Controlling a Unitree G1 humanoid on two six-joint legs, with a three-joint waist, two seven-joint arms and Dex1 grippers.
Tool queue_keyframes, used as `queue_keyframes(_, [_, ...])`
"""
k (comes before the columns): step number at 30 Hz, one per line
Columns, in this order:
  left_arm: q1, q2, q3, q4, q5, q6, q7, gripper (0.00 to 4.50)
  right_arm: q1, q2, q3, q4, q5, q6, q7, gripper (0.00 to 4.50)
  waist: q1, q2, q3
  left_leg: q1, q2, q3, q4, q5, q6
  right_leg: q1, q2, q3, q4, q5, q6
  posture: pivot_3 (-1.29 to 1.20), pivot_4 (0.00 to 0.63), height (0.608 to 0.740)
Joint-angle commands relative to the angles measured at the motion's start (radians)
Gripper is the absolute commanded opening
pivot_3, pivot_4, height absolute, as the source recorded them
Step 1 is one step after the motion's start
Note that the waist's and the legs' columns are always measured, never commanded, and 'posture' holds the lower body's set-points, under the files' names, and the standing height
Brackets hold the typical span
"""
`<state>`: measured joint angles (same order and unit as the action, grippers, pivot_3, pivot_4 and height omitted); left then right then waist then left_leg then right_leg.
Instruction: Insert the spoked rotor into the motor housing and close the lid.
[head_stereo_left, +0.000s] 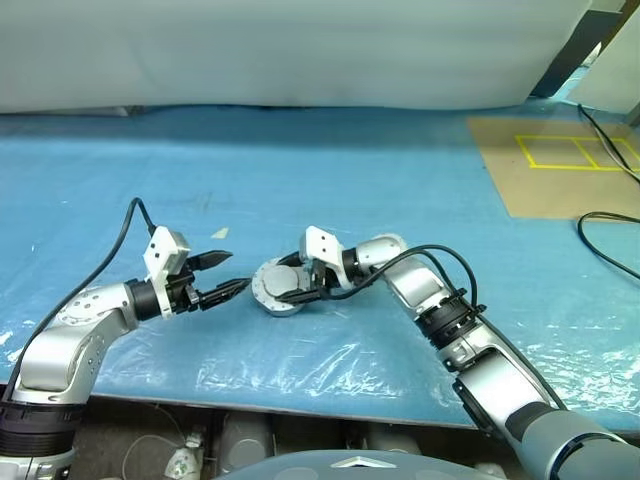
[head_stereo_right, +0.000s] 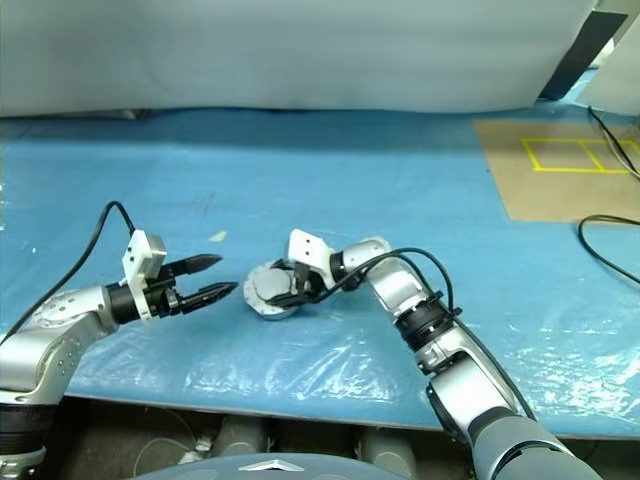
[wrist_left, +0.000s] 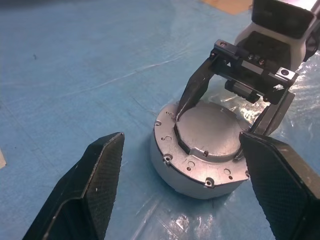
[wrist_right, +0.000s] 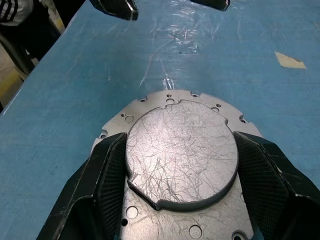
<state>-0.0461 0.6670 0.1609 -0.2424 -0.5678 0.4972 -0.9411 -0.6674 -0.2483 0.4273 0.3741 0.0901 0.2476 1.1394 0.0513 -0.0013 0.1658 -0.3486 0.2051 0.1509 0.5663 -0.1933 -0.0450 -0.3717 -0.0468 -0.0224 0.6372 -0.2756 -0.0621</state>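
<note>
Housing (head_stereo_left: 280, 290) is held up off the blue table (head_stereo_left: 400, 190) by the right gripper, just left of frame centre in the head views. Its top shows a flat scratched grey disc, the lid (wrist_right: 182, 152), seated in the recess of a holed flange. No copper windings or rotor visible, so my guess is the rotor is already inside; can't confirm.

Right gripper (wrist_right: 175, 170) reaches in from the right, fingers (wrist_left: 192, 92) straddling the raised lid, one on each side. Pads are clamping the lid edge. Not released wide, not fully clenched.

Left gripper (head_stereo_left: 222, 275) hovers just left of the housing, jaws spread, holding nothing, not touching.

Step in hand: holding the housing up in front of the open left gripper. Judgement: the lid has a flat notch on its edge that should match the recess, so when seating it, turn gently until it drops flush, and press straight down. Once set down, the housing could slide on the slick plastic sheet; the left gripper bracing its wall would help. Let go only once the housing is supported.
</note>
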Motion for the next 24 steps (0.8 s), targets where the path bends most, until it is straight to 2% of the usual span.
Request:
queue_keyframes(1, [-0.016, -0.002, 0.003, -0.017, -0.003, -0.017, 0.002, 3.88, -0.009, -0.013, -0.047, 0.084, 0.020, 0.100, -0.004, 2.96, 0.002, 0.000, 0.000, 0.000, 0.000, 0.000, 0.000, 0.000, 0.000, 0.000, 0.000, 0.000, 0.000, 0.000, 0.000, 0.00, 0.150, 0.740])
queue_keyframes(11, [-0.027, -0.006, -0.008, -0.012, 0.001, -0.021, 0.001, 3.88, 0.038, -0.041, 0.057, 0.044, -0.078, -0.021, -0.013, 2.96, 0.002, 0.000, 0.000, -0.005, 0.000, 0.001, -0.005, 0.002, 0.000, -0.004, 0.000, -0.001, -0.006, 0.000, 0.000, 0.00, 0.150, 0.740])
queue_keyframes(15, [-0.023, -0.009, -0.006, -0.018, 0.000, -0.020, 0.003, 3.88, 0.047, -0.015, 0.040, 0.057, -0.078, 0.005, -0.069, 2.96, -0.003, 0.000, 0.000, -0.002, 0.000, 0.001, -0.006, 0.001, 0.001, -0.001, 0.000, -0.001, -0.008, 0.000, 0.000, 0.00, 0.150, 0.740])
queue_keyframes(24, [-0.025, -0.013, -0.016, -0.017, 0.003, -0.021, 0.004, 3.88, 0.080, -0.028, 0.070, 0.082, -0.106, 0.047, -0.089, 2.96, -0.007, 0.000, -0.002, 0.000, 0.000, 0.001, -0.009, 0.001, 0.001, 0.003, 0.000, -0.001, -0.013, 0.000, 0.000, 0.00, 0.150, 0.740])
